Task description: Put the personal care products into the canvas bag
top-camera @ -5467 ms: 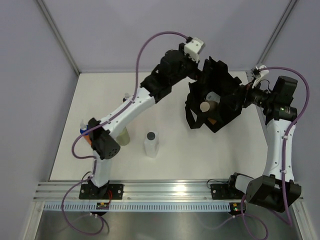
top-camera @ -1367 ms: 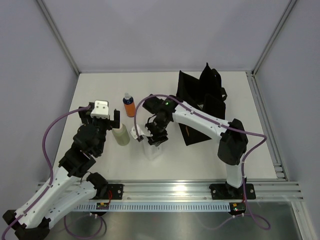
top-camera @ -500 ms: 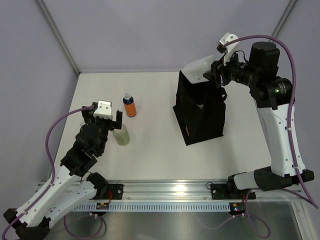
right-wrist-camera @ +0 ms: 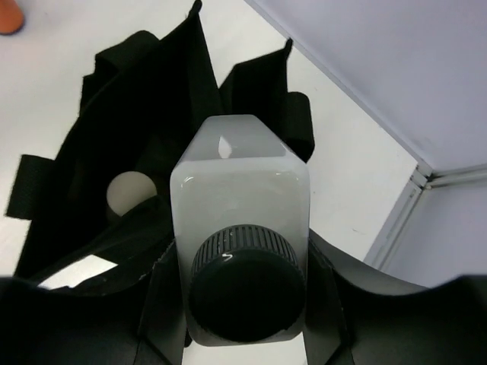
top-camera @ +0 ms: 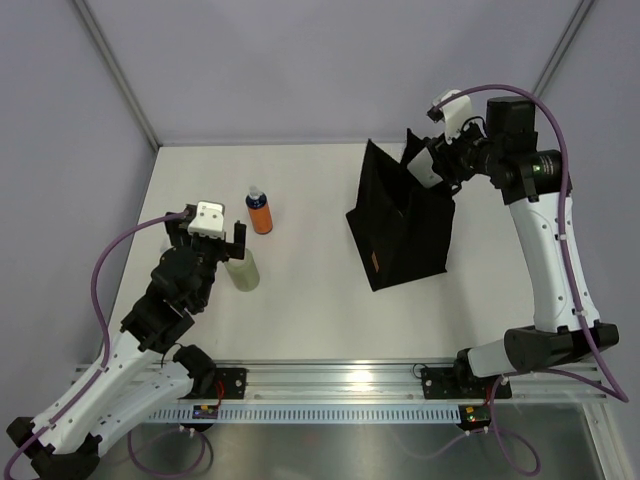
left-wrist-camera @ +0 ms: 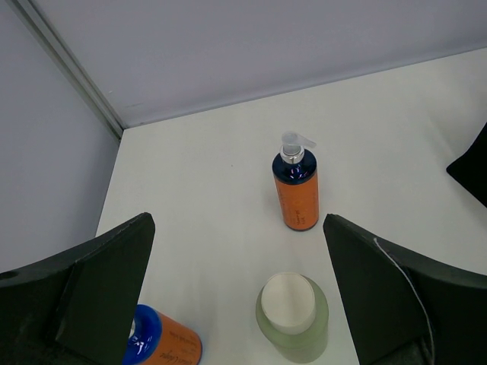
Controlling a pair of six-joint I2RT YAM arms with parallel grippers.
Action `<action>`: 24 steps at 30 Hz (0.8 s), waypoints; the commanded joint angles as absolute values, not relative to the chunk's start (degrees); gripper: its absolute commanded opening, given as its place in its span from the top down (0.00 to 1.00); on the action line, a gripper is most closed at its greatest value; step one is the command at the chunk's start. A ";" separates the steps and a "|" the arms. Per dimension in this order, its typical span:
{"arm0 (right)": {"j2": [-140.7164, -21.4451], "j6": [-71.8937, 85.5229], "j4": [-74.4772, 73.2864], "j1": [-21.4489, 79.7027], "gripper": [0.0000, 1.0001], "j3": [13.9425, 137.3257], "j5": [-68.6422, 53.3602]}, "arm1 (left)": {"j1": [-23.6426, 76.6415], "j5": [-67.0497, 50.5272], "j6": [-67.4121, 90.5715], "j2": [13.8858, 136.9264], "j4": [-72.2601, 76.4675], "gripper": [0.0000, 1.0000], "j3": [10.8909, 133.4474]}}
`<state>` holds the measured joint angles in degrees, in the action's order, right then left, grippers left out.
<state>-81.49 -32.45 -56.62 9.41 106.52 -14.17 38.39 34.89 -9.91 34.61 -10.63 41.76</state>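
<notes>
Bottle (right-wrist-camera: 240,190) clamped in my right gripper (right-wrist-camera: 240,319), left gripper (left-wrist-camera: 237,251) spread wide; lower well inside canvas bag (top-camera: 400,235) before releasing.

I see the white black-capped bottle (right-wrist-camera: 240,205) held over the open, upright black canvas bag (top-camera: 400,235). An orange pump bottle (top-camera: 260,214) and the olive-green bottle (top-camera: 244,271) stand well left of it.

There are two orange bottles, namely a pump-topped bottle (left-wrist-camera: 295,199) and a blue-capped bottle (left-wrist-camera: 171,347), one olive-green bottle (left-wrist-camera: 293,319), one white bottle (right-wrist-camera: 240,198) with a black cap, one beige bottle (right-wrist-camera: 128,192) showing only its round top, and one black canvas bag (top-camera: 400,235).
</notes>
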 commanded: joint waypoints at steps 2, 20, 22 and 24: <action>-83.58 -38.93 -54.40 9.23 1.00 108.55 -3.08 | 38.14 33.57 -8.79 34.19 -8.17 0.01 42.45; -95.27 -36.57 -59.16 9.32 1.00 110.66 -8.36 | 38.14 32.26 -8.53 33.84 -8.61 0.01 42.45; -95.89 -35.95 -57.13 9.32 1.00 110.13 -7.30 | 38.23 32.17 -8.53 33.84 -8.61 0.01 42.36; -96.76 -35.95 -57.04 9.40 1.00 110.57 -5.19 | 38.14 31.99 -8.53 34.01 -8.61 0.01 42.45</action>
